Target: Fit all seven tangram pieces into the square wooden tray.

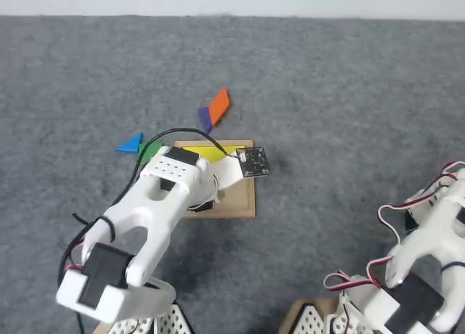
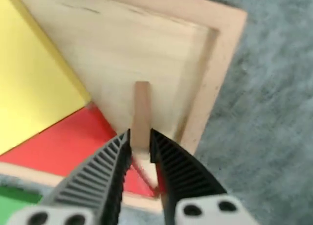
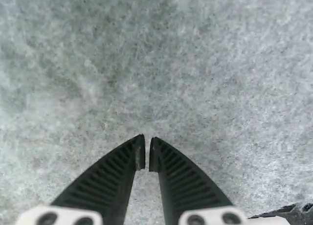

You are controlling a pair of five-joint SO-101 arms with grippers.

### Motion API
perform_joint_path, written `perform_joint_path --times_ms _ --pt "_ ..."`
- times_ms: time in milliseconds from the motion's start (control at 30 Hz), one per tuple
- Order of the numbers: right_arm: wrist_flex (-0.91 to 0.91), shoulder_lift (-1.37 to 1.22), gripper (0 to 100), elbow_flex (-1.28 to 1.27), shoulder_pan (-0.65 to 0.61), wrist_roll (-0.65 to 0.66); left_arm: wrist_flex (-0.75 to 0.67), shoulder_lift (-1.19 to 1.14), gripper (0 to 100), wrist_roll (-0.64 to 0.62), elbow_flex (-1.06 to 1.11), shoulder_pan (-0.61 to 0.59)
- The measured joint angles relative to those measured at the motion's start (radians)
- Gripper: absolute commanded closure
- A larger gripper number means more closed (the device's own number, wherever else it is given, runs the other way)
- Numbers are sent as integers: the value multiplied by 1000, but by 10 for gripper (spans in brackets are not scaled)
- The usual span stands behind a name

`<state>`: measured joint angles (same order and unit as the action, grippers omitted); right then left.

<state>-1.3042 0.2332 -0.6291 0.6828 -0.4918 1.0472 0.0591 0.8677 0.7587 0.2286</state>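
Surface: grey carpet (image 1: 349, 87) spreads around the wooden tray (image 2: 217, 78).
Left gripper (image 2: 140, 143): slightly open around a pale piece (image 2: 142, 105) near the tray's corner rim.
Right gripper (image 3: 147, 154): tips together, over carpet.

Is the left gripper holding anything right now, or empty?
Empty. The left gripper is slightly open around a thin pale piece, above the bare part of the tray beside the red piece.

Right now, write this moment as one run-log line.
left pincer slightly open around pale piece over tray | tray holds yellow piece, red piece | right pincer shut over mat
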Motion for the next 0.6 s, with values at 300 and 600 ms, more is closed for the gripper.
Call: perform_joint_path --times_ms 300,600 --pt "0 0 968 0 0 0 0 -8 873 5 -9 -8" --pt "0 0 968 0 0 0 8 -8 873 -2 -51 -8"
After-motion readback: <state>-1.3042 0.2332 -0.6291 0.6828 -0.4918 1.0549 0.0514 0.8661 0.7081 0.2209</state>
